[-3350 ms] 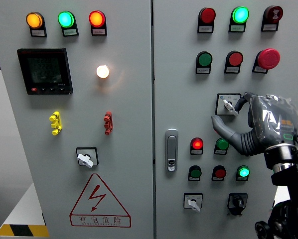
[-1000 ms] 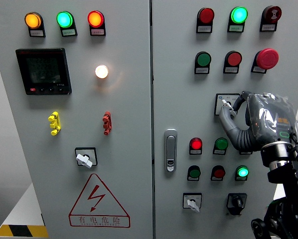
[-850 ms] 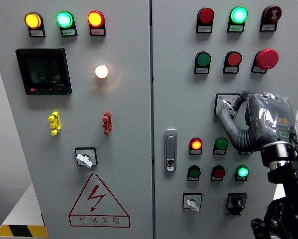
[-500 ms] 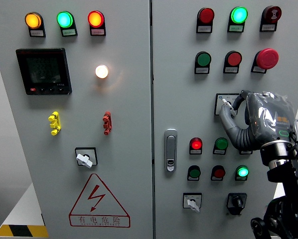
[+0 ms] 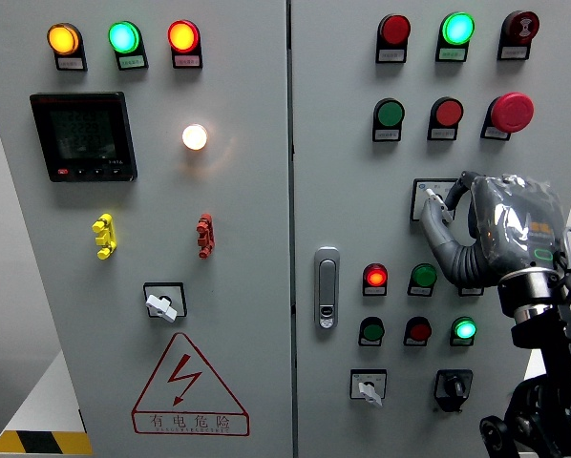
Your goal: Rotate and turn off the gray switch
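1. My right hand (image 5: 476,234) covers the gray switch (image 5: 429,198) near the middle of the right door.
2. A red mushroom button (image 5: 511,112) juts out just above.
3. Bare panel lies left, toward the door handle (image 5: 327,286).

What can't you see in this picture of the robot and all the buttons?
- Gray switch, head view: mostly hidden behind the right hand, so its position is unclear.
- Meter screen: digits too small to read.
- Button labels: too small.
- Left hand: not in view.
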Tool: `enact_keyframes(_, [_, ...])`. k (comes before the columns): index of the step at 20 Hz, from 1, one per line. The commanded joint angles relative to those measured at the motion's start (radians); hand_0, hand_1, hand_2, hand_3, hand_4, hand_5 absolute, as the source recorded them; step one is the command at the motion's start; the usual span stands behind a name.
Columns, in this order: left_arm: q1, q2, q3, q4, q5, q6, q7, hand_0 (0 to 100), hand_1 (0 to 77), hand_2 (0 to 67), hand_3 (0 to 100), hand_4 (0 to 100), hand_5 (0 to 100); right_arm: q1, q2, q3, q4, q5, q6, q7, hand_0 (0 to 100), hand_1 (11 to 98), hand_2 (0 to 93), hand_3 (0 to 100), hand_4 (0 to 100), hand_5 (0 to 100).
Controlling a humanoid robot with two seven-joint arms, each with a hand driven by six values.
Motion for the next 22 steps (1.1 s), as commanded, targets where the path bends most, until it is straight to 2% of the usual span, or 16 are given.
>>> enact_keyframes(1, [0.001,0.000,0.000,0.000,0.000,0.000,0.000,85,0.0,13.4,19,8,11,0.003,0.0000,0.000,0.000,0.000,0.000,0.000,71,30.8,73.7,100,100,100])
enact_keyframes(22, [0.001,0.000,0.000,0.000,0.000,0.000,0.000,85,0.0,13.4,19,8,11,0.004,0.0000,-0.008,-0.009,0.000,0.000,-0.011,76,30.2,77.1,100,100,100])
